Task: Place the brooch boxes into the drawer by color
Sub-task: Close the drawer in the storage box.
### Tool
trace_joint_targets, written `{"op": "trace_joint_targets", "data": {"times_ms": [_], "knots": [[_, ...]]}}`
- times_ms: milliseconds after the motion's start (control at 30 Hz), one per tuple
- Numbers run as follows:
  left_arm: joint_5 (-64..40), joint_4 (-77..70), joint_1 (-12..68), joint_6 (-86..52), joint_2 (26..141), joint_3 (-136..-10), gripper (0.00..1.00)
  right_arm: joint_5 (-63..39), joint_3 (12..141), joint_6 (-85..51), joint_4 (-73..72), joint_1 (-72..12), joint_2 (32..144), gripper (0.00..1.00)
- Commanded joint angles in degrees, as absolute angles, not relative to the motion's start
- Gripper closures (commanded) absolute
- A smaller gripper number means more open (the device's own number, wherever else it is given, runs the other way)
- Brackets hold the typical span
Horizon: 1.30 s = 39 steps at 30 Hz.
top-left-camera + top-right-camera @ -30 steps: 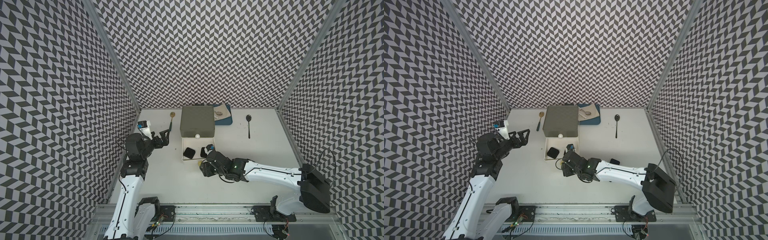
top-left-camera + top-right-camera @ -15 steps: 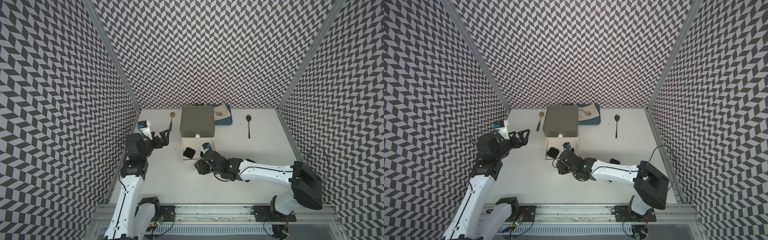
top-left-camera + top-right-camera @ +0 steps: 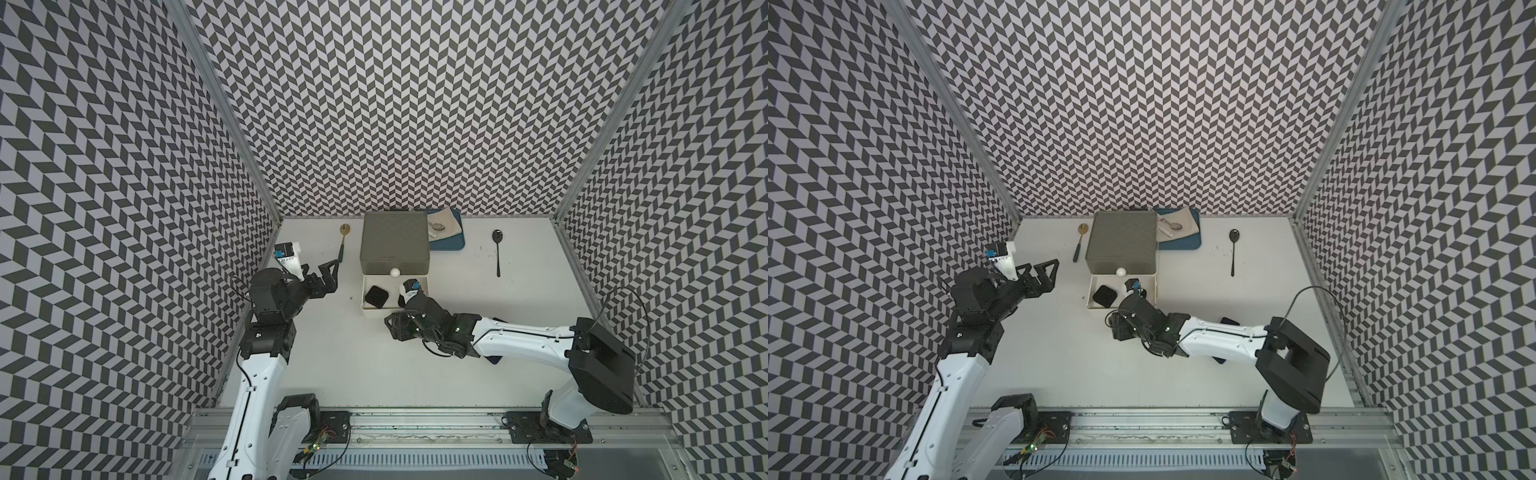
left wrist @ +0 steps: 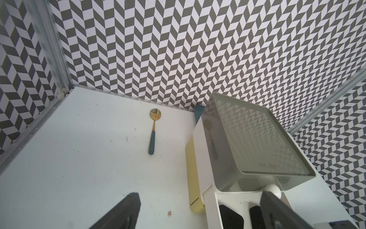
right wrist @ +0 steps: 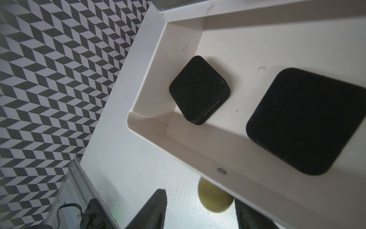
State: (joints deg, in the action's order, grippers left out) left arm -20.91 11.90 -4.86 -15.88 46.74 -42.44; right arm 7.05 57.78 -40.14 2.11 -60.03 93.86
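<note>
Left gripper is wide open, empty, hovering left of the drawer unit. Gold spoon lies between them, further back. White drawer is pulled out: black box near its left wall, second box beside it, apart. Right gripper sits at the drawer front, part-open around the yellowish knob, with a gap on one side, no grip. Dark box is half hidden behind the right arm.

No legible text; faint embossing on drawer
</note>
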Motion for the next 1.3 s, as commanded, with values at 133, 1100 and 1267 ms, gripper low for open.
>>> {"op": "trace_joint_targets", "data": {"times_ms": [133, 1100, 1267], "knots": [[-21.4, 12.9, -4.6, -15.1, 46.4, -43.3, 0.00, 8.2, 57.9, -40.2, -6.1, -56.6, 97.4, 0.41], [-19.5, 12.1, -4.6, -15.2, 50.9, -42.8, 0.00, 30.8, 56.3, -22.7, -31.9, -49.1, 105.6, 0.44], [-19.5, 11.5, -4.6, -15.9, 50.8, -42.0, 0.00, 27.8, 50.0, -23.2, -33.8, -49.7, 100.0, 0.43]]}}
